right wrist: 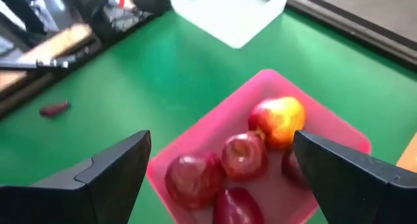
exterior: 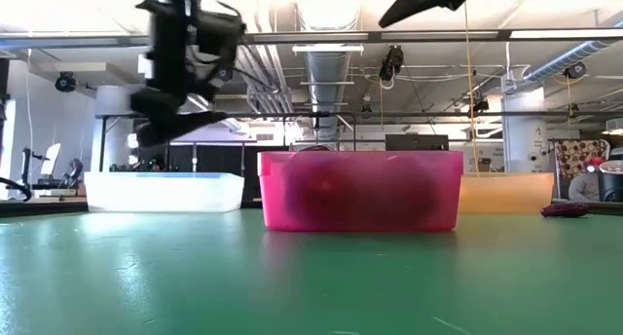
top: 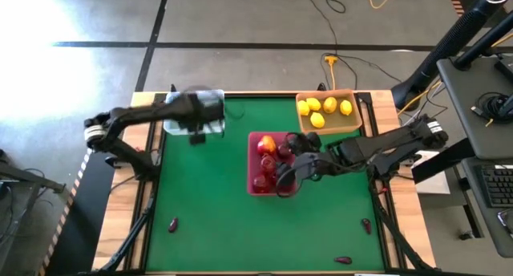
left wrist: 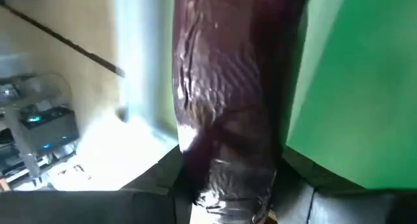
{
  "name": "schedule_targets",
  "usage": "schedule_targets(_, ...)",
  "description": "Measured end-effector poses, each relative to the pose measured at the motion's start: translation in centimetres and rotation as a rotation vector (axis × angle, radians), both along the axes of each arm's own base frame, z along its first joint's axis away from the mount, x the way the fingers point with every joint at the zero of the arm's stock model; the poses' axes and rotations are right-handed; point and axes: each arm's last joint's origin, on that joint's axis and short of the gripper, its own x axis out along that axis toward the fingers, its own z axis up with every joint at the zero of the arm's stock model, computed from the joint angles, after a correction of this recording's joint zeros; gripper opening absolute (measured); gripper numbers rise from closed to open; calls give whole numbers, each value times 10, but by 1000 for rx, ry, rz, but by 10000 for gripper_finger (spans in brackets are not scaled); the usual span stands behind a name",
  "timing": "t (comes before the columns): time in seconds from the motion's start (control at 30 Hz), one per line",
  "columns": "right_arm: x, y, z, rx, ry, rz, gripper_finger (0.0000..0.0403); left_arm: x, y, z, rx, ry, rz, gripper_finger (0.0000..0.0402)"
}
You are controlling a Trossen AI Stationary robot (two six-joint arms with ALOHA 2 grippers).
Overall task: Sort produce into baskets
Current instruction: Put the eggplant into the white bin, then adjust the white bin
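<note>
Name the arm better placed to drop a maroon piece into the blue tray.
Left. The left gripper grips a maroon piece above the blue tray; the right gripper hangs open over the pink tray.

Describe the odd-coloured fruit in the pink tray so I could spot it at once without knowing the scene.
Start at the long pink tray in the middle of the green table, just under the open right hand. It holds several glossy red fruits; look at the end nearest the tan tray of lemons. The one there, the red-yellow fruit, is the only one with a broad yellow patch.
</note>
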Motion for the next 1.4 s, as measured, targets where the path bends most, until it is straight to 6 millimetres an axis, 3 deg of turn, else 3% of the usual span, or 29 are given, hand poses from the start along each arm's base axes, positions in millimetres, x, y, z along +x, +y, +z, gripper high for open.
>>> schedule_targets(0.2, 0, 3, 13, 21, -45, 2, 368, 2, 85, -5, 69, -26, 109, 132)
schedule_targets(0.4, -6, 21, 9, 100, -62, -9, 368, -2, 137, -39, -20, 9, 191, 134)
schedule_targets(0.67, -16, 42, 6, 153, -96, -58, 368, 2, 156, -88, -138, 119, 124, 137)
schedule_targets(0.9, -21, 47, 3, 165, -86, -89, 368, 1, 165, -100, -142, 152, 135, 173)
schedule_targets(1.1, -21, 45, 3, 126, -61, -67, 368, 0, 176, -79, -112, 111, 195, 243)
schedule_targets(1.23, -19, 40, 3, 61, -29, -26, 368, 2, 180, -41, -71, 73, 266, 279)
schedule_targets(1.4, -16, 32, 2, -15, 21, 24, 368, 6, 172, 8, -179, -112, 427, 290)
